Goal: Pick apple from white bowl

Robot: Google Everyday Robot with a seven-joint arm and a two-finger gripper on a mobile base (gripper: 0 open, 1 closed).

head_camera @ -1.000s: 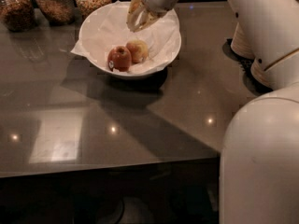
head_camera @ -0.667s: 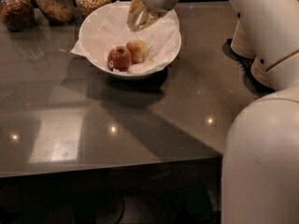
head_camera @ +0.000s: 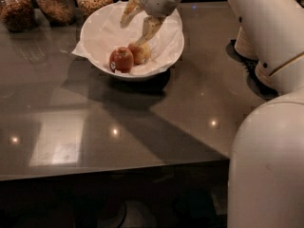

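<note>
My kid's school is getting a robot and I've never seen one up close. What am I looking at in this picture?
The big white shapes on the right are the robot's body and its arm. One camera looks down over a dark, glossy countertop; where it is mounted isn't clear. At the arm's end is a two-finger gripper. It is open, holds nothing, and reaches into a white bowl lined with crinkled paper. Inside the bowl, a deep red apple and a paler apple lie side by side. Three glass jars of dry food stand behind the bowl.
</note>
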